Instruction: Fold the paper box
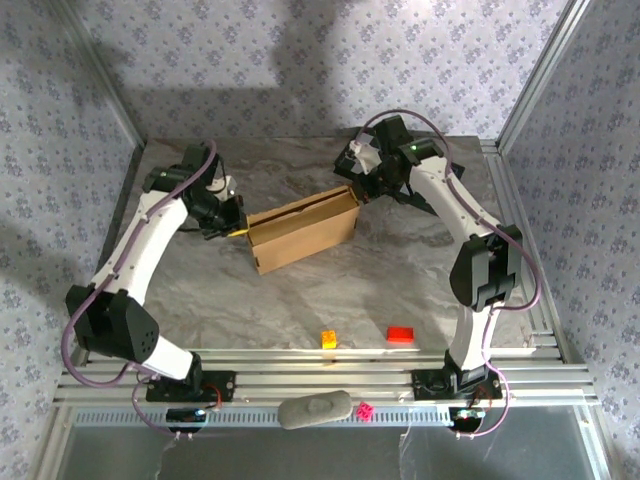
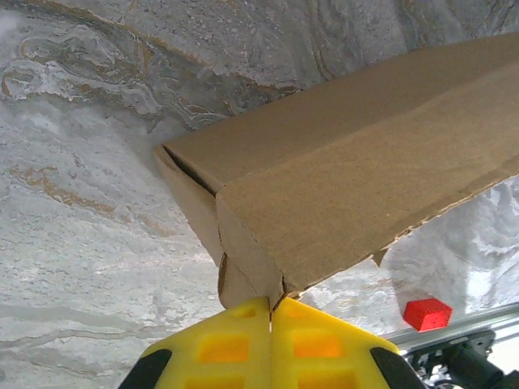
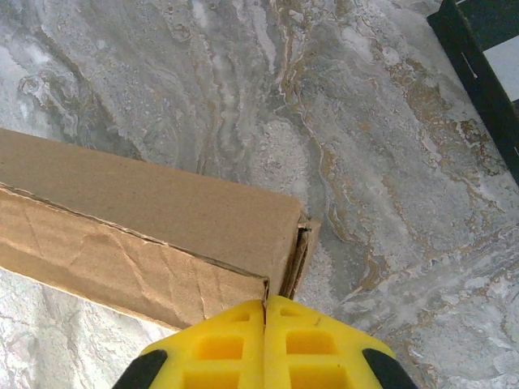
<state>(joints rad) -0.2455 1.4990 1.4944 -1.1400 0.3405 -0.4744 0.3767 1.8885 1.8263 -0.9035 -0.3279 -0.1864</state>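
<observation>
At mid worktop [image 1: 400, 285], slightly toward the far side: the paper box [image 1: 303, 232] sits on the marbled grey surface. It is plain brown cardboard, folded up into a deep, narrow rectangular shape. Its long axis runs at a slant, with the left end nearer the arm bases and the right end farther away.

Left tool [image 1: 238, 226] is at the box's left end. In the left wrist view the yellow fingers [image 2: 219, 348] are pressed together with no gap between them. The tip of the left tool [image 2: 270, 308] touches the upper corner of the box [image 2: 349, 178], where the end flap meets the long wall. I cannot tell whether any cardboard edge is caught between the fingers.

Right tool [image 1: 358, 190] is at the box's right end. In the right wrist view its fingers [image 3: 312, 348] are likewise pressed together. The tip of the right tool [image 3: 265, 308] sits against the top of the end corner of the box [image 3: 146, 219]. Layered flap edges show at that end, and the near wall is creased.

Loose items near the front rail, well apart from the box:
- an orange block [image 1: 328, 339]
- a red block [image 1: 401, 334], also seen in the left wrist view [image 2: 427, 313]

On the rails between the arm bases:
- a grey lump [image 1: 315, 410]
- a small pink piece [image 1: 366, 409] just beside it
</observation>
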